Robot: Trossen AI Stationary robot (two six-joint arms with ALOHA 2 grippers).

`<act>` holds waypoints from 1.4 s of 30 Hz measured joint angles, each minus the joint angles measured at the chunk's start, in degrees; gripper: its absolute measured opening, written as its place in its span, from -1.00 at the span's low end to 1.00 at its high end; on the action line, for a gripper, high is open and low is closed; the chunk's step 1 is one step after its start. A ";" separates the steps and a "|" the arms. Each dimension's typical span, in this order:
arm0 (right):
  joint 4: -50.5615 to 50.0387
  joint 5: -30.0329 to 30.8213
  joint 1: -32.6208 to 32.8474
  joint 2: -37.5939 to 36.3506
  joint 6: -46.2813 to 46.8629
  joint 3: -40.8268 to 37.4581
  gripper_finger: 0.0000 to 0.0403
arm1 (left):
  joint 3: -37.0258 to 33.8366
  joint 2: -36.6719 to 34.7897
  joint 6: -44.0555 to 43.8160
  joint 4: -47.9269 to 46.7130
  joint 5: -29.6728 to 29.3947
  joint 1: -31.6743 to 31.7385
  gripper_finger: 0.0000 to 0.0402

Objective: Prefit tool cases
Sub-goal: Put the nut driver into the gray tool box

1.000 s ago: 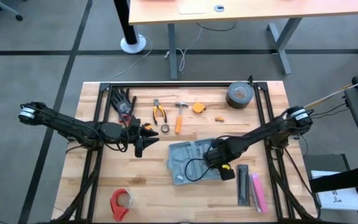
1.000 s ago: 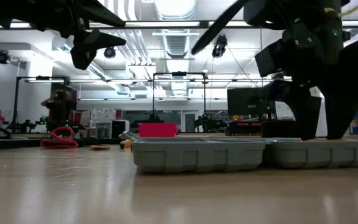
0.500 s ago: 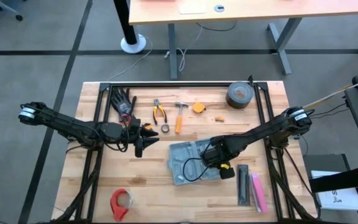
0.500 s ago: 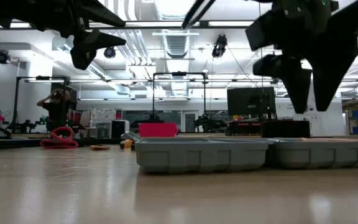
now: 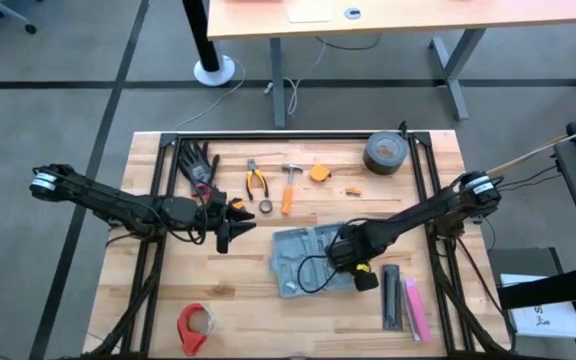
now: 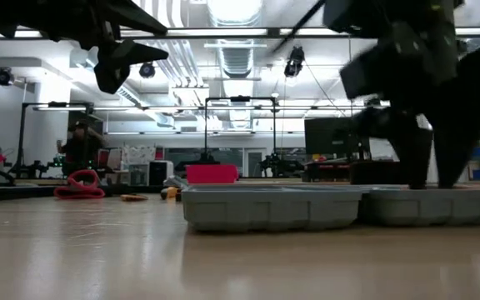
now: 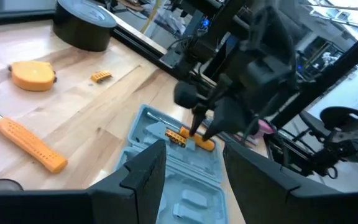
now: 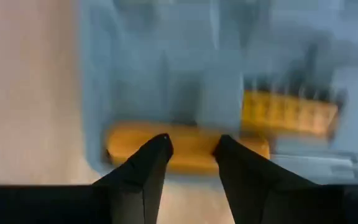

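The right gripper [image 8: 190, 155] points down into the open case [image 5: 311, 256], its jaws spread a little. Just under and between the tips lies a yellow bar [image 8: 188, 146], long and smooth, seated in a slot near the case's edge. The tips straddle its middle; whether the fingers [image 8: 151, 163] touch it yet cannot be told. Just beyond the jaws, further into the tray, sits a shorter ribbed yellow piece [image 8: 289, 110] in its own slot.

The step in hand looks like seating or gripping the bar. To do it well, the jaws should stay centred across its width and come straight down, so that neither tip catches the moulded ridge beside the slot. A pinch on the middle keeps the bar level; off-centre, it would likely tip and wedge. The case is light plastic resting loose on the table [image 5: 238, 280], so any sideways push may slide it; force is best kept vertical.

Farther off, well apart from the case, the left gripper [image 5: 224, 234] hangs above the wood with its jaws spread and nothing between them. From its wrist view the case lies ahead of its fingers [image 7: 145, 171], with the right gripper [image 7: 197, 127] over it. Beyond lie an orange-handled hammer [image 5: 288, 187], pliers [image 5: 256, 180] and a tape roll [image 5: 386, 152].
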 joint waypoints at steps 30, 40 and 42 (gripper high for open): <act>-23.17 5.92 -1.09 -8.03 -7.87 14.72 -0.32 | 0.02 -0.37 -0.44 -0.29 1.44 -0.35 -0.16; -18.68 5.77 -1.22 -7.23 -12.37 7.97 -0.20 | 0.02 -0.37 -0.87 -0.24 1.44 -0.35 -0.16; -17.31 5.58 -1.27 -7.24 -13.21 6.50 -0.19 | 0.02 -0.37 -1.27 -0.26 1.44 -0.35 -0.16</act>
